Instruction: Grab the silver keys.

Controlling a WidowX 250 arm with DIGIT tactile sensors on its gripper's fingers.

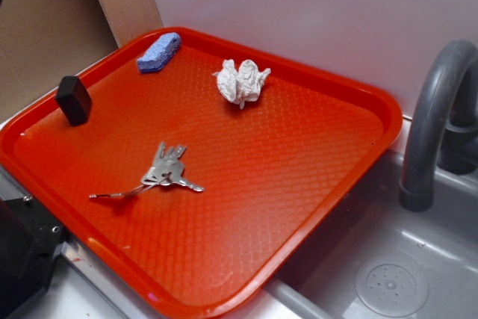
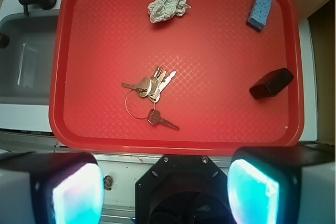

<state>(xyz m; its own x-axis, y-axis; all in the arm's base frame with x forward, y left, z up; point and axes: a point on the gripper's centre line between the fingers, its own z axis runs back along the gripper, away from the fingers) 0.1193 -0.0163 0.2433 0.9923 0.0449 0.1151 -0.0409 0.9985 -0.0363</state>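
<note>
The silver keys (image 1: 166,170) lie flat on the red tray (image 1: 299,184), left of its middle, fanned from a ring with a thin tail pointing left. From the wrist view the keys (image 2: 149,90) sit near the middle of the tray (image 2: 79,51), far below the camera. My gripper (image 2: 165,187) hangs high above the tray's near edge. It is open, its two pads (image 2: 79,192) wide apart with nothing between them. The exterior view does not show the gripper.
A crumpled white paper wad (image 1: 240,82) lies at the tray's back, a blue sponge (image 1: 158,52) in its far left corner, a black block (image 1: 73,100) by the left rim. A grey sink (image 1: 388,274) with a faucet (image 1: 441,110) is at right. The robot base (image 1: 22,252) is lower left.
</note>
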